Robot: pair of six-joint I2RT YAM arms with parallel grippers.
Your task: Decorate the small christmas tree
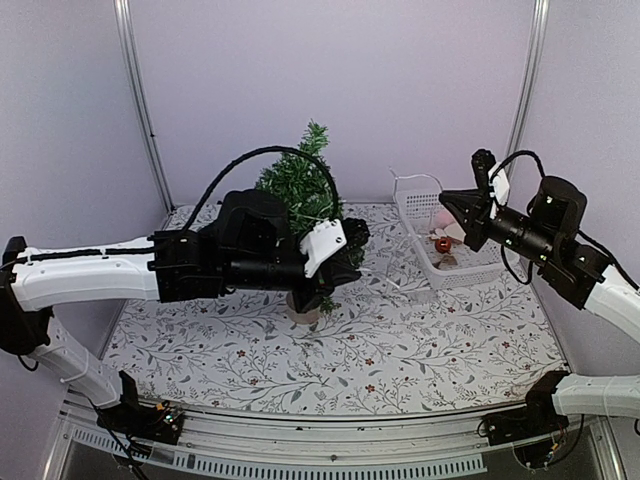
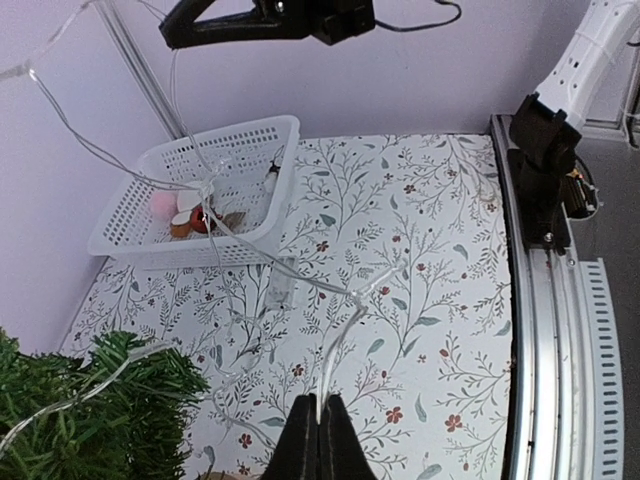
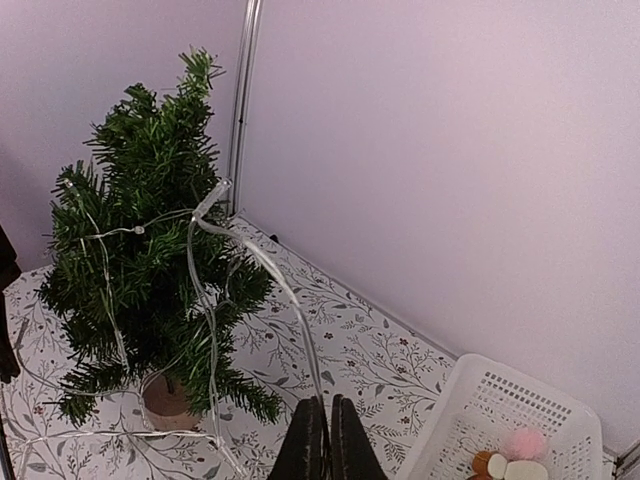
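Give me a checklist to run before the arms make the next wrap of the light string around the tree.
1. left claw shut on the light string: ok.
2. right claw shut on the light string: ok.
3. light string draped over the small christmas tree: ok.
4. tree upright on its stump base: ok.
5. light string free of the basket: cannot tell; it crosses in front of it in the left wrist view.

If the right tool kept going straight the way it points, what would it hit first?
Beyond the clear light string it pinches, the right tool seems aimed at the back wall; the small christmas tree stands left of that line. Depth is unclear.
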